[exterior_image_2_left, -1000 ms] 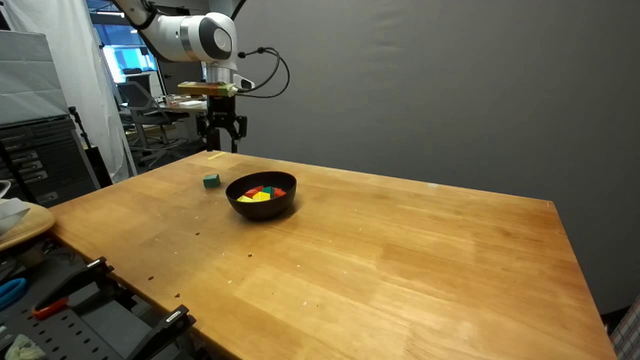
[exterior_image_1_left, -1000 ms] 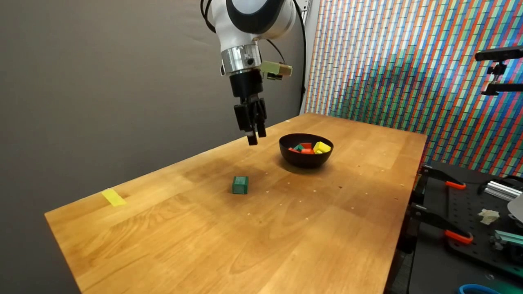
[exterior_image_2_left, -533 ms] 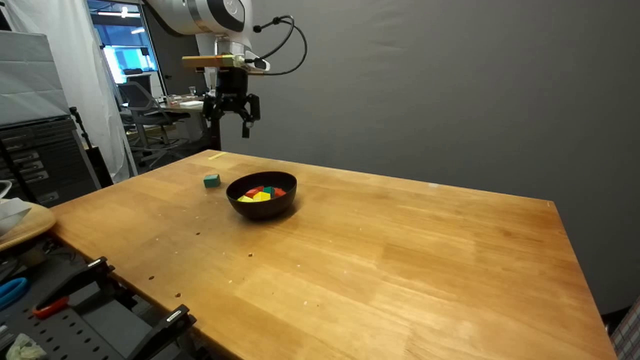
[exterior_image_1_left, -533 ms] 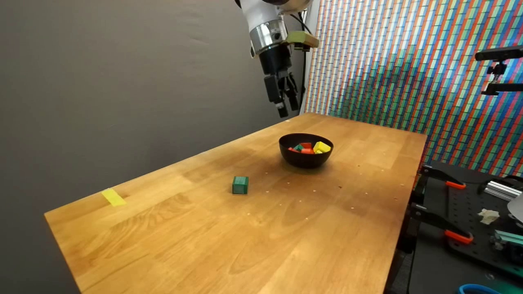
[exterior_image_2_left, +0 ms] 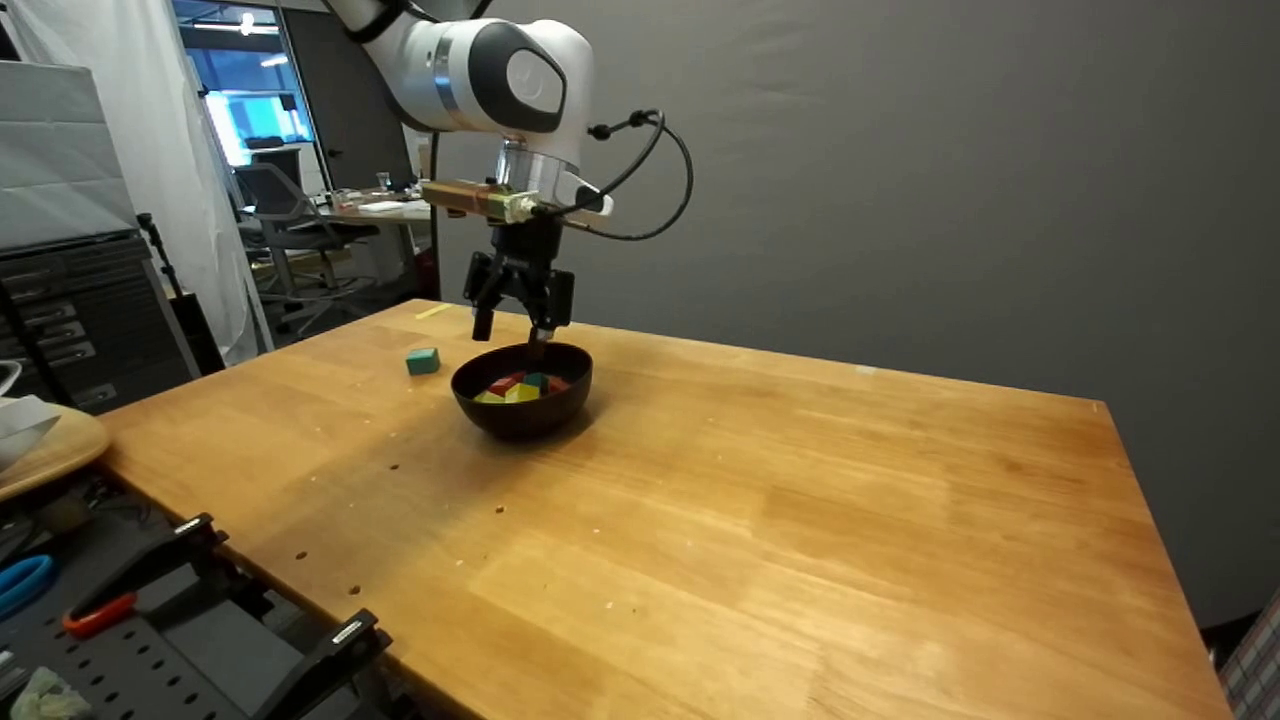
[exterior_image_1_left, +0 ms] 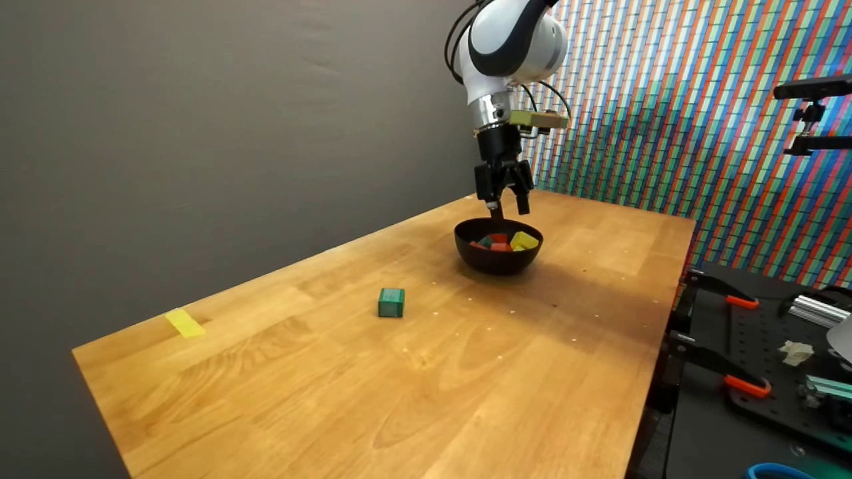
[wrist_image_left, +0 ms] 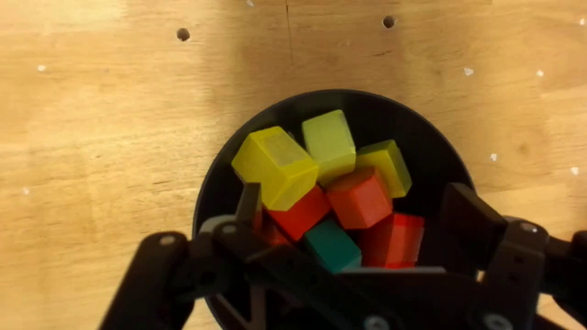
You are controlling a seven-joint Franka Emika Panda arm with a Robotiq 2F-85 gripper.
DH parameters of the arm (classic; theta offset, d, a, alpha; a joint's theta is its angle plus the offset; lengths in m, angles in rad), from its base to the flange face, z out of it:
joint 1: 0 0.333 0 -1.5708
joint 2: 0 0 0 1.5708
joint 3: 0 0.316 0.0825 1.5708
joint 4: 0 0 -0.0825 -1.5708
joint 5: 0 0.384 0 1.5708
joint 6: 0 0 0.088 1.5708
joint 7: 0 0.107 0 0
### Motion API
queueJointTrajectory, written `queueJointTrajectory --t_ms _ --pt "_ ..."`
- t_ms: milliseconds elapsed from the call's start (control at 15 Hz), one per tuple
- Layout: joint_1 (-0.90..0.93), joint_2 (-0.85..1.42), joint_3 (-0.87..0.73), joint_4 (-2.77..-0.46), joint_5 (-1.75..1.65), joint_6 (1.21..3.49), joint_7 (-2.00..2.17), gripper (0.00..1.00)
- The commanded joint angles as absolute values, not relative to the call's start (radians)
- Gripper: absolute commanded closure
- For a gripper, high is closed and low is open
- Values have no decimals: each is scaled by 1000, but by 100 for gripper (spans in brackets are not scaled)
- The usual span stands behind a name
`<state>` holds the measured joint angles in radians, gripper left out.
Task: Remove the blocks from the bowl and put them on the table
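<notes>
Jaws apart and empty, the tool hangs over the black bowl, well inside the edges of the tabletop; a red block lies beneath the opening.

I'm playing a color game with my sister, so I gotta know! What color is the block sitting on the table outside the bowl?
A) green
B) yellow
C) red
A, because the block sitting on the table outside the bowl looks green in both exterior views.
</notes>
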<state>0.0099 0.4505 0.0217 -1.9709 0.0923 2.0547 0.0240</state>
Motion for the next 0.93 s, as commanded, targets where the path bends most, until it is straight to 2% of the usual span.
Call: queueJointTrajectory --t_ms 0,733,800,867 --pt "17 448 17 -1983 78 2072 37 0" --pt "61 521 12 -1965 -46 2065 69 0" --pt "61 532 15 -1959 -46 2063 64 10" --pt "63 545 14 -1953 -48 2060 66 25"
